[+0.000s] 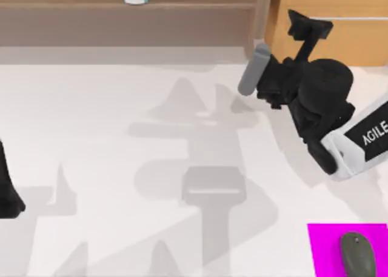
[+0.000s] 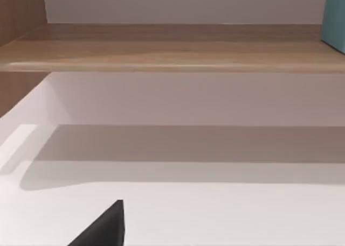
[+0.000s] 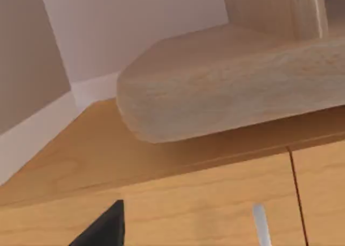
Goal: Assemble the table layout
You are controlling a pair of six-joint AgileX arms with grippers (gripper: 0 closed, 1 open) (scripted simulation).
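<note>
Because the right hand (image 1: pixel 308 27) is raised close against the orange-wood drawer unit (image 1: pixel 339 22), further advance risks collision with its front. Whether the hand is open or closed cannot be determined. The table (image 1: pixel 109 143) lies below it, extending leftward.

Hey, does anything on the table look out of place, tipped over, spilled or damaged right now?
Nothing stands out. The grey mouse lies flat on the magenta mat at the table's front right corner. No spill or damage shows. The right gripper is raised toward the orange-wood drawer unit; the left arm sits at the left edge.
</note>
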